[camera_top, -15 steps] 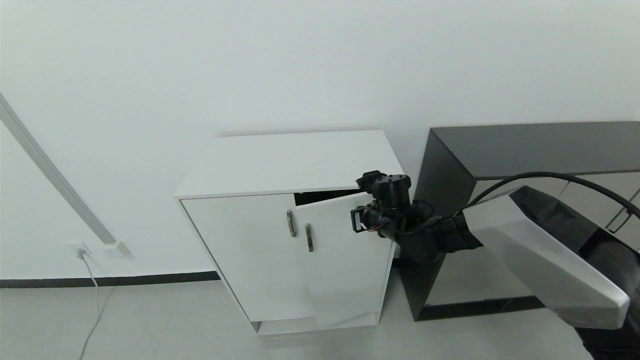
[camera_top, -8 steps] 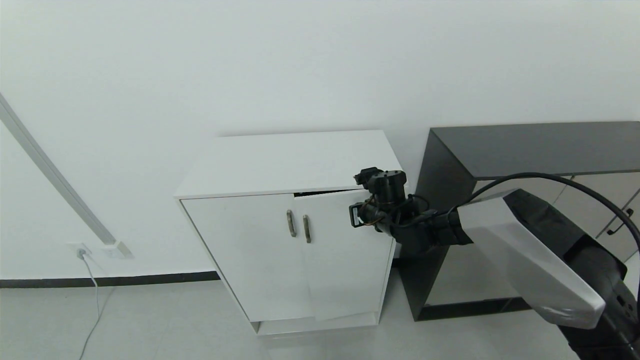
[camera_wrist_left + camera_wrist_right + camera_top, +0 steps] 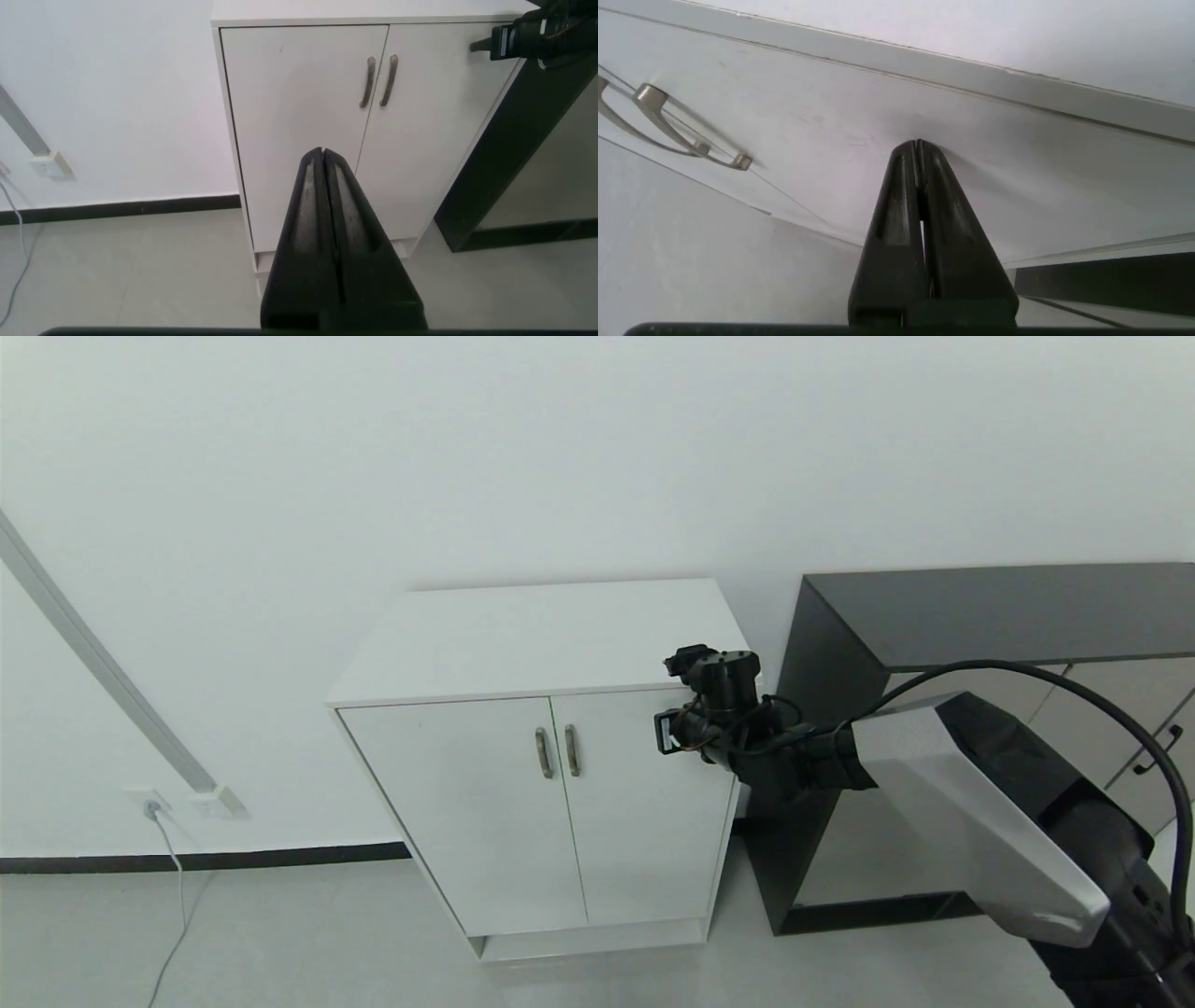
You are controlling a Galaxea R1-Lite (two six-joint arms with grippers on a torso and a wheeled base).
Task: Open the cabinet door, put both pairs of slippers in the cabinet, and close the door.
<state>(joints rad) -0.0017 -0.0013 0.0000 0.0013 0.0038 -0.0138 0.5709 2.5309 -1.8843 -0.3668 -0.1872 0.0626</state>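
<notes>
The cabinet (image 3: 532, 639) is hemmed rightward by a dark unit (image 3: 980, 607); its upright, flush door (image 3: 644, 831) is touched by the right gripper (image 3: 920, 147), pressed together.

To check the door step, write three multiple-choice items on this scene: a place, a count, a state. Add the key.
1. Where is the right gripper?
A. Against the white cabinet's right door, near its top.
B. On the cabinet's top.
C. Inside the cabinet.
2. How many handles do its doors carry?
A. One.
B. Two.
C. Four.
3. How do the doors stand?
A. Both shut.
B. Right one ajar.
C. Both wide open.
Key: 1 A, its shut fingers meet the panel below the top edge; 2 B, one handle by the seam on each door; 3 A, both fronts lie flush, no gap.
</notes>
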